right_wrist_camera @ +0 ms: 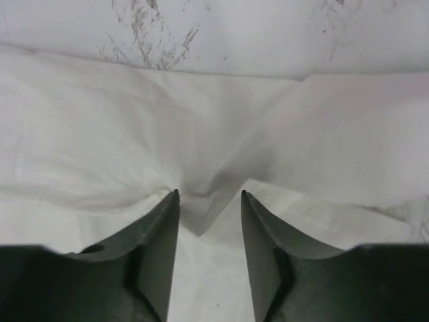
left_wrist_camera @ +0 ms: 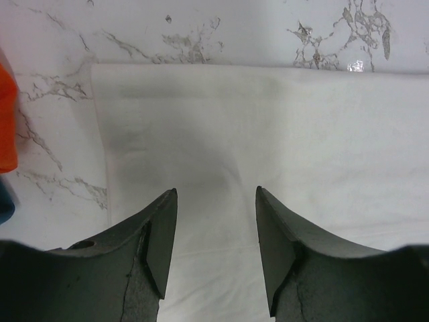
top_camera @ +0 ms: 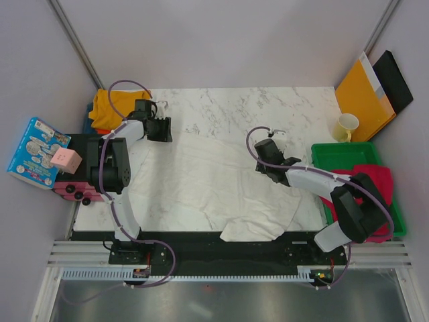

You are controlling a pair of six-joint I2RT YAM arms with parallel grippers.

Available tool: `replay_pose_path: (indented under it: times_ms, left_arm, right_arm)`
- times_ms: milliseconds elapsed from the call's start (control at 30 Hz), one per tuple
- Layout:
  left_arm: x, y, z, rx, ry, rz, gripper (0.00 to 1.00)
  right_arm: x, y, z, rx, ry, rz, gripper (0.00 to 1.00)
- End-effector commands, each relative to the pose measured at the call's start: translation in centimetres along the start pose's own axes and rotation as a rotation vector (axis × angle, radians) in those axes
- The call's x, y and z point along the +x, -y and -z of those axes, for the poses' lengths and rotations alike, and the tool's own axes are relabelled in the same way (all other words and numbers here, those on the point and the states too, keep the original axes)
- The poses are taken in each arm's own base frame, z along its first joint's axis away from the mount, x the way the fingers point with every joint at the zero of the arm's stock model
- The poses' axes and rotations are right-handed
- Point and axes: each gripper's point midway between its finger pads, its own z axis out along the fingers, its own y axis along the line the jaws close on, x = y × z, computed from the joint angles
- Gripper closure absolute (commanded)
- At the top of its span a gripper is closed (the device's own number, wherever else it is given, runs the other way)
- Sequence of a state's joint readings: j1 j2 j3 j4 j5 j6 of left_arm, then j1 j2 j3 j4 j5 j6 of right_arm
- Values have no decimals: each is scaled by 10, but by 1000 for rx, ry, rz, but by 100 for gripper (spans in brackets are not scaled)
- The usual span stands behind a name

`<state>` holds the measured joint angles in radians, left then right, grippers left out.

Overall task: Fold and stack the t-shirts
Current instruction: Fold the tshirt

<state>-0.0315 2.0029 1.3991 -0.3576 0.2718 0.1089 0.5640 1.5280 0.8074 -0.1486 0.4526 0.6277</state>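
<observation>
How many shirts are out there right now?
5: a white shirt spread mid-table, a mustard shirt at the far-left corner, an orange-red shirt and a blue shirt peeking from under it, a crimson shirt on the green tray at right. The pile may hide more.

Green tray (top_camera: 340,155), yellow mug (top_camera: 346,127), orange envelope (top_camera: 362,94)

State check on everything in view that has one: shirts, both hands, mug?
white t-shirt: spread out on the table, near edge rumpled, unfolded
mustard shirt: bundled at far-left corner
crimson shirt: heaped in green tray
left hand: open, over white t-shirt's corner
right hand: open, cloth ridge between its fingers
mug: upright
</observation>
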Motion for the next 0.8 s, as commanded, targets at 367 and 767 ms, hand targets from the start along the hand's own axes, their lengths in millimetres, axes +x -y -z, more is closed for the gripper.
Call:
replay_pose_path:
  times_ms: [367, 767]
  left_arm:
    - [-26, 20, 2, 52, 49, 10, 40]
    - [-10, 26, -3, 82, 10, 10, 43]
  right_arm:
    - [-86, 48, -13, 203, 95, -71, 21]
    - [-47, 74, 10, 193, 49, -154, 26]
